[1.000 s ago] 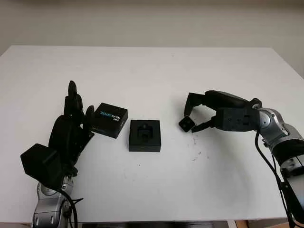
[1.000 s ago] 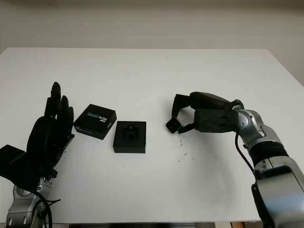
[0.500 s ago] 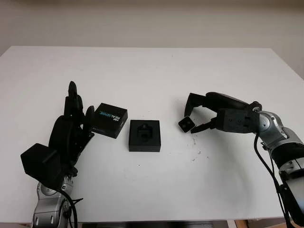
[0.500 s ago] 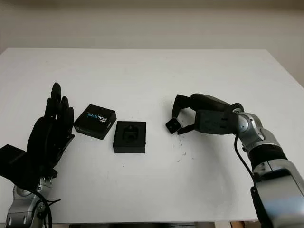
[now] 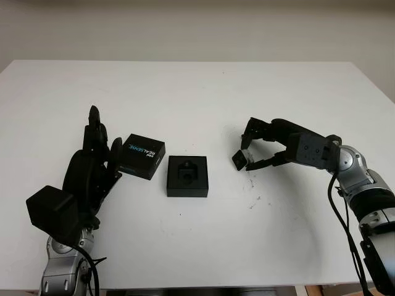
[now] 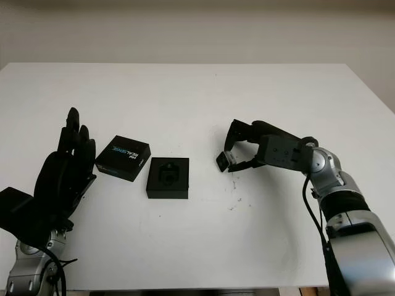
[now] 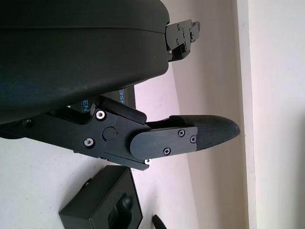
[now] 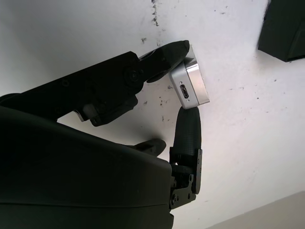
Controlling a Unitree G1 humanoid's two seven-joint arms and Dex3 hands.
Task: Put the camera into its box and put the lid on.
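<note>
The small camera [image 5: 240,160], black with a silver side [image 8: 190,88], is pinched between the fingertips of my right hand [image 5: 245,153], low over the table to the right of the box. The black open box [image 5: 188,176] with its moulded insert sits at the table's middle. Its lid [image 5: 144,156], black with blue lettering, lies just left of the box. My left hand [image 5: 95,159] stands open beside the lid's left edge and holds nothing. In the left wrist view the box [image 7: 106,205] appears beyond one finger [image 7: 190,136].
The white table [image 5: 197,92] has wide free room behind and in front of the box. Small dark specks [image 5: 254,200] mark the surface under the right hand. The table's right edge [image 5: 376,83] is near the right forearm.
My right hand has turned at the wrist and the forearm has stayed nearly in place. The camera stays pinched at nearly the same spot, tilted a little more. The left hand has not moved.
</note>
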